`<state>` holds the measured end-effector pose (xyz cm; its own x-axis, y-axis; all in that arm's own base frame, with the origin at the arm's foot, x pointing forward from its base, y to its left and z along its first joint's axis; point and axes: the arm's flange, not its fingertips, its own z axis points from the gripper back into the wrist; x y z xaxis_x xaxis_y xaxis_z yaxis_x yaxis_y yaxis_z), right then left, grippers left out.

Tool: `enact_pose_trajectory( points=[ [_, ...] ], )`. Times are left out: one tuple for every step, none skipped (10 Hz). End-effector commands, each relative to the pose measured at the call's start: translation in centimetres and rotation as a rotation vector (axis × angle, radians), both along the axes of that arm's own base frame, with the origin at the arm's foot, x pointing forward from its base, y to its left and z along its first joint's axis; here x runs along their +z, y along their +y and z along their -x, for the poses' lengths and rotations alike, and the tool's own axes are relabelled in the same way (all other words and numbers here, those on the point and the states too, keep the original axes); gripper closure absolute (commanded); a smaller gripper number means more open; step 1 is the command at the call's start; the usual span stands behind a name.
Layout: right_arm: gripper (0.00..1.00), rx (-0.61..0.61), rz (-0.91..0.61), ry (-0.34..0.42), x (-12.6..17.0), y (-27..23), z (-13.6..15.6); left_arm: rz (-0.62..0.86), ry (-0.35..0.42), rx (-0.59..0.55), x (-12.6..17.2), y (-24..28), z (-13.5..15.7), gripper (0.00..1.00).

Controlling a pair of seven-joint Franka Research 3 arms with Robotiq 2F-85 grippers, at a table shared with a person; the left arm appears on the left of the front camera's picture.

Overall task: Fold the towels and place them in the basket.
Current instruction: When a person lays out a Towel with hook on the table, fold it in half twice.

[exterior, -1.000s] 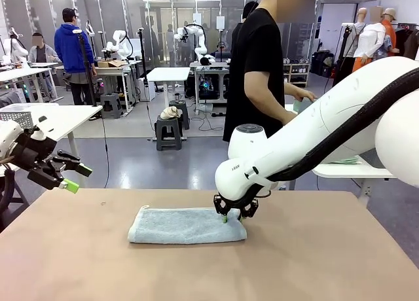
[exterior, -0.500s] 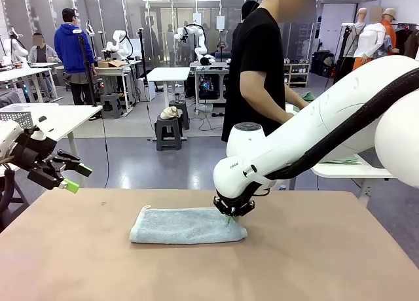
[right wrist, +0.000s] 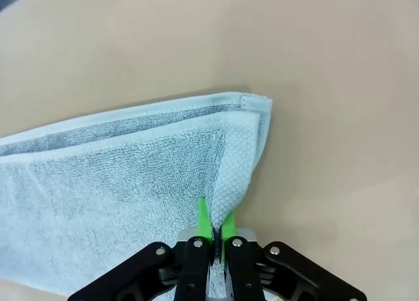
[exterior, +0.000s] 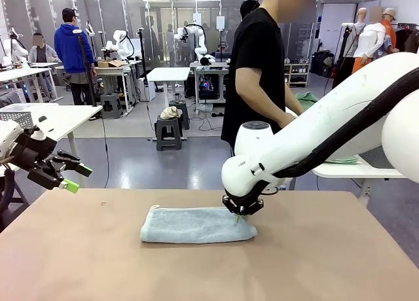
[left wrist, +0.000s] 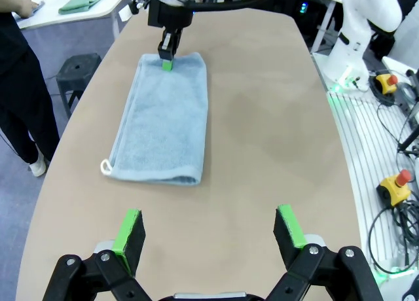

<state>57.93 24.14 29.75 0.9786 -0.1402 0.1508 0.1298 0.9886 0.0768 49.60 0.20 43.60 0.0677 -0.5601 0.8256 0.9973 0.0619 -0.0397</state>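
Right pincer [exterior: 239, 213] is clenched on the right end of the folded blue-grey towel [exterior: 196, 224], which lies flat mid-worktop [exterior: 327, 262]. Left pincer [exterior: 72, 178] hovers at the left edge, spread wide, holding nothing.

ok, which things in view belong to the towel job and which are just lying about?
Job: blue-grey towel, its end pinched in the shut right pincer; green towel on the side table.
Lying about: beige cloth on a stool; pale mesh basket; stop buttons.
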Motion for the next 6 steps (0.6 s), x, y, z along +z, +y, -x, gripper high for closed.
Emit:
enact_pose_trajectory(
  points=[
    [1.0, -0.005, 0.018, -0.042, 1.0, -3.5, 1.6, -0.005, -0.002, -0.001, 0.1, 0.1, 0.0, 0.0],
    [1.0, -0.004, 0.018, -0.036, 1.4, -4.7, 1.9, -0.005, -0.002, -0.001, 0.1, 0.1, 0.0, 0.0],
    [1.0, -0.005, 0.021, -0.044, 1.7, -5.6, 2.1, -0.005, -0.002, -0.001, 0.1, 0.1, 0.0, 0.0],
    [1.0, 0.012, 0.021, -0.049, 2.1, -6.7, 2.3, -0.005, -0.002, -0.001, 0.1, 0.1, 0.0, 0.0],
    [1.0, 0.021, 0.021, -0.066, 2.8, -7.1, 2.4, -0.005, -0.002, -0.001, 0.1, 0.1, 0.0, 0.0],
    [1.0, 0.029, 0.03, -0.087, 3.9, -7.2, 2.4, -0.005, -0.002, -0.001, 0.1, 0.1, 0.0, 0.0]
  ],
)
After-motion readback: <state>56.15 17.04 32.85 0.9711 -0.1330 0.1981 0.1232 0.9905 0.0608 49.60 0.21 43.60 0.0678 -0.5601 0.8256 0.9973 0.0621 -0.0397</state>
